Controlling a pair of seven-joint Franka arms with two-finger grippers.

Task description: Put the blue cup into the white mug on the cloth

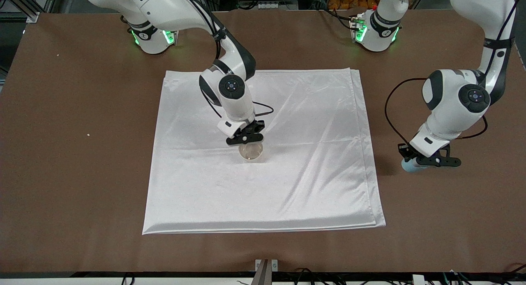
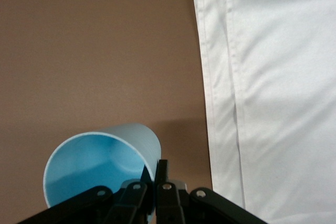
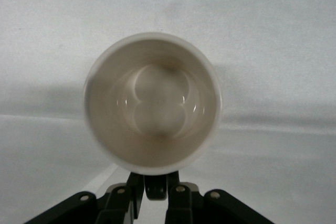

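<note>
The brown bench [image 1: 82, 174] carries the cloth [image 1: 287, 186], a big shiny white sheet lying flat with soft creases and a doubled edge toward the left arm's end; it looks slippery and limp, likely to slide or ruck under a sideways push, so anything set on it should go straight down. The white mug [image 1: 250, 151] stands upright near the middle of the cloth, mouth up and empty; it reads as stiff, fairly heavy ceramic, breakable if knocked, and its rim or handle is the place to hold it. The right gripper [image 1: 245, 138] sits right at the mug's rim, and in the right wrist view its fingers [image 3: 137, 195] seem narrowly parted at the handle side; whether they are gripping the mug [image 3: 152, 103] I cannot tell. The blue cup [image 1: 411, 165] is off the cloth, at the bench toward the left arm's end. It seems light, thin-walled and smooth, so a rim pinch suits it. The left gripper [image 1: 431, 162] is pressed together on the cup's wall [image 2: 100, 166]
</note>
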